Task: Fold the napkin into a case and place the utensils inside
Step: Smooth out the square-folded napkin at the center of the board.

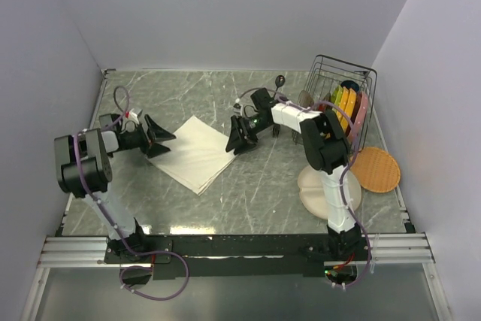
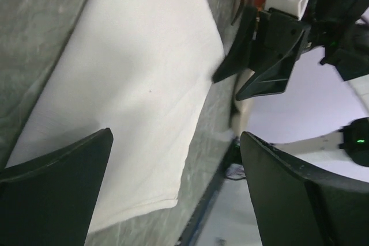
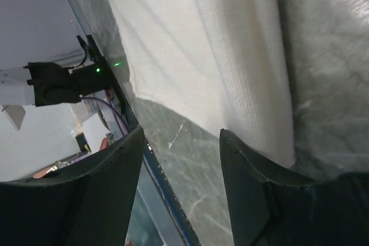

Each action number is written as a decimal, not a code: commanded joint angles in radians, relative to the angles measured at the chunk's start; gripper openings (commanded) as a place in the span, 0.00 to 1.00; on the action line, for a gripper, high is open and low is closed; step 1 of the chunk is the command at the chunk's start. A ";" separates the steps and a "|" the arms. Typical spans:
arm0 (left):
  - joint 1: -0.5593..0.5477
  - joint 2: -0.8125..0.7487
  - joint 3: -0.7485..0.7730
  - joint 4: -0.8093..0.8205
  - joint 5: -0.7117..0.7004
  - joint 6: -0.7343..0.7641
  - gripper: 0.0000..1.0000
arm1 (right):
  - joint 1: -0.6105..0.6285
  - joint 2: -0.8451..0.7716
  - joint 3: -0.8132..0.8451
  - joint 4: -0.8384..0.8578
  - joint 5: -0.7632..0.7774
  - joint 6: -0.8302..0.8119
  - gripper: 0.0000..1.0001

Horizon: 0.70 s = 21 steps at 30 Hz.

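I see the napkin (image 1: pixel 197 153) folded mid-table. My left gripper (image 1: pixel 169 145) sits at its left edge, jaws wide open. My right gripper (image 1: pixel 234 144) is at its right edge, jaws parted.

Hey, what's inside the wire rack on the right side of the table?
Coloured plates stand on edge in the wire rack; the right arm covers its near left corner, hiding anything there.
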 commanded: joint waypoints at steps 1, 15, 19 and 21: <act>0.001 -0.216 0.130 -0.307 -0.108 0.396 0.98 | 0.003 -0.162 0.060 -0.029 0.008 -0.003 0.58; -0.461 -0.698 -0.204 -0.366 -0.523 1.321 0.25 | 0.089 0.033 0.262 -0.012 0.341 -0.052 0.13; -0.571 -0.659 -0.245 -0.362 -0.541 1.350 0.27 | 0.112 0.057 0.221 0.005 0.358 -0.070 0.14; -0.629 -0.649 -0.262 -0.352 -0.573 1.358 0.29 | 0.113 0.065 0.212 -0.004 0.364 -0.078 0.14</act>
